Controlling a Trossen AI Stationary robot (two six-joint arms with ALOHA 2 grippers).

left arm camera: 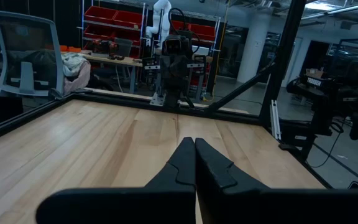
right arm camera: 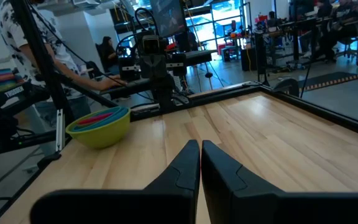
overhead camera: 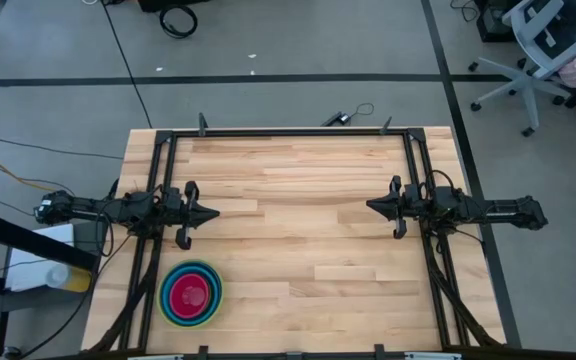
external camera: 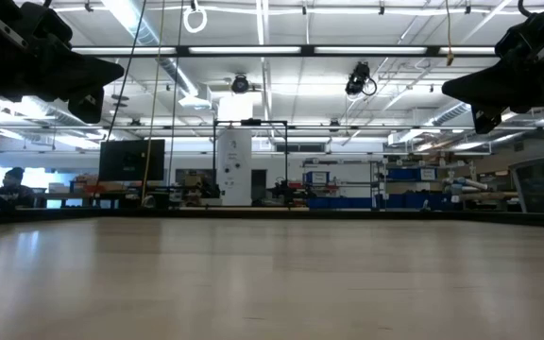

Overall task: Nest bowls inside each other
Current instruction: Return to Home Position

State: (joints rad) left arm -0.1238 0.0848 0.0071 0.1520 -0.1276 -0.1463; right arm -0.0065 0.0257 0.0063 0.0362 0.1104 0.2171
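Note:
The bowls (overhead camera: 191,293) stand nested in one stack near the table's front left corner. The lime-green one is outermost, blue rims sit inside it, and the magenta-red one is at the centre. The stack rests on the wood by the big bowl's base, as the right wrist view also shows (right arm camera: 100,126). My left gripper (overhead camera: 213,212) hangs shut and level above the table's left side, a little beyond the stack. My right gripper (overhead camera: 371,207) hangs shut and level above the right side, facing it. Both show shut in their wrist views (left arm camera: 194,140) (right arm camera: 200,144).
Black frame rails (overhead camera: 288,133) run along the table's far edge and down both sides. Bare wood (overhead camera: 298,250) lies between the two arms. A person (right arm camera: 17,37) stands beyond the table's left side, and an office chair (left arm camera: 23,59) stands off the right side.

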